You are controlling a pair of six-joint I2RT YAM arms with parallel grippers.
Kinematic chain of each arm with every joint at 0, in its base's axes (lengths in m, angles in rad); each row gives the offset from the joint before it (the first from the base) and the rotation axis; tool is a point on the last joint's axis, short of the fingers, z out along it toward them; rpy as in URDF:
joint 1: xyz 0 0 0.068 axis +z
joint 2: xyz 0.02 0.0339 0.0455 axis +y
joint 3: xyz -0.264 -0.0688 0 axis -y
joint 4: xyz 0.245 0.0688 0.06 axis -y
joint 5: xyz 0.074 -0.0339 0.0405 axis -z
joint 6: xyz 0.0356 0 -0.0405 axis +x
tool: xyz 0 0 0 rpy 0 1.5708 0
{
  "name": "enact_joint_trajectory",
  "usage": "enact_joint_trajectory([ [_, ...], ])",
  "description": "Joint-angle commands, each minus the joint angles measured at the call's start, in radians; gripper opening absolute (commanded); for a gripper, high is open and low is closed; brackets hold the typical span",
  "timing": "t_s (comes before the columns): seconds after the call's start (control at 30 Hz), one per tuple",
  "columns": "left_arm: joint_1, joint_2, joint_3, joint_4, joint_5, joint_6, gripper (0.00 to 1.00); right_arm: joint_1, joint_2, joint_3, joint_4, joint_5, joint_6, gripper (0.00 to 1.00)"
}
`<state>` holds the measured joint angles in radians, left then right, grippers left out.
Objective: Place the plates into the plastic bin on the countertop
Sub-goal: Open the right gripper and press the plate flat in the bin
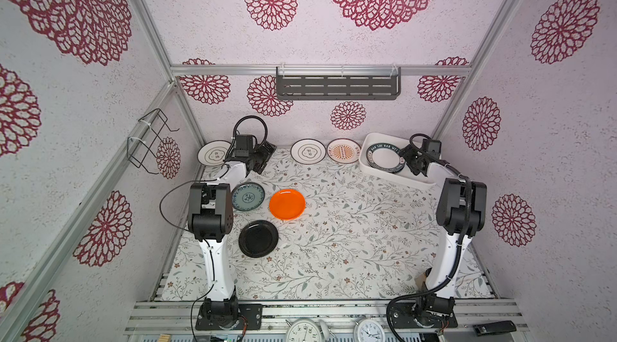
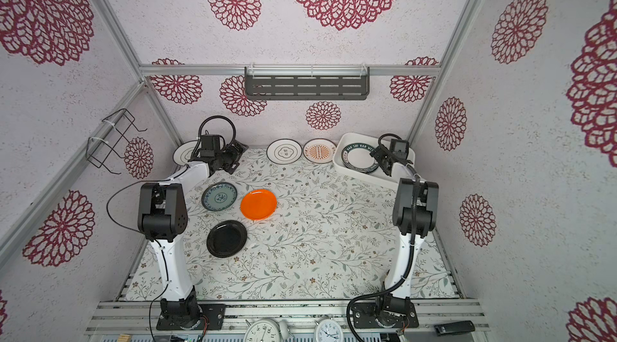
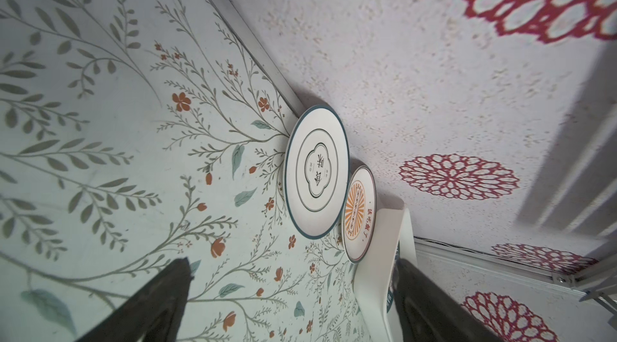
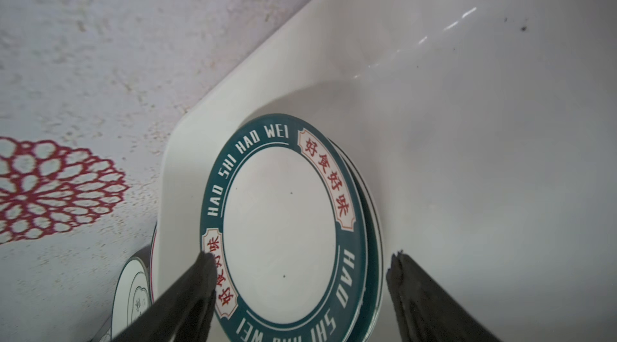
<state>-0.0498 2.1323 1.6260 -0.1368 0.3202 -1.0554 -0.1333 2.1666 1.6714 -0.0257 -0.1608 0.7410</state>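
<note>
I see the plastic bin [image 1: 380,140] back right on the surface [image 1: 350,223], with a stack of green-rimmed plates [image 4: 280,223] inside, toward its left end in both top views. The top plate reads "HAO SHI HAO WEI" in white, plus red Chinese characters in panels. My right gripper [image 4: 302,257] hangs over the stack, fingers [image 4: 187,293] apart, gripping nothing. My left gripper [image 3: 292,262] is back left, fingers apart, nothing between. The sunburst plate [image 1: 344,151] leans on the back wall [image 1: 310,116] just beside the bin, with the ringed plate [image 1: 307,151] next to it and a second ringed plate [image 1: 210,153] behind my left arm [image 1: 230,170]. The teal plate [image 1: 248,196], orange plate [image 1: 287,204] and black plate [image 1: 258,238] lie flat left-centre.
</note>
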Motion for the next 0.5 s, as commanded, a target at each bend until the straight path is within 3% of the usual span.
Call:
enact_joint_trajectory([
  [0.0,0.007,-0.080,-0.032,-0.013,-0.074,0.011,0.97,0.013,-0.095,-0.007,0.016,-0.003,-0.035,0.88],
  [0.2,0.035,-0.133,-0.092,-0.029,-0.126,0.017,0.97,0.045,-0.141,-0.021,0.042,-0.032,-0.047,0.99],
  [0.47,0.094,-0.201,-0.175,-0.040,-0.222,-0.027,0.97,0.106,-0.151,-0.009,0.113,-0.119,0.006,0.99],
])
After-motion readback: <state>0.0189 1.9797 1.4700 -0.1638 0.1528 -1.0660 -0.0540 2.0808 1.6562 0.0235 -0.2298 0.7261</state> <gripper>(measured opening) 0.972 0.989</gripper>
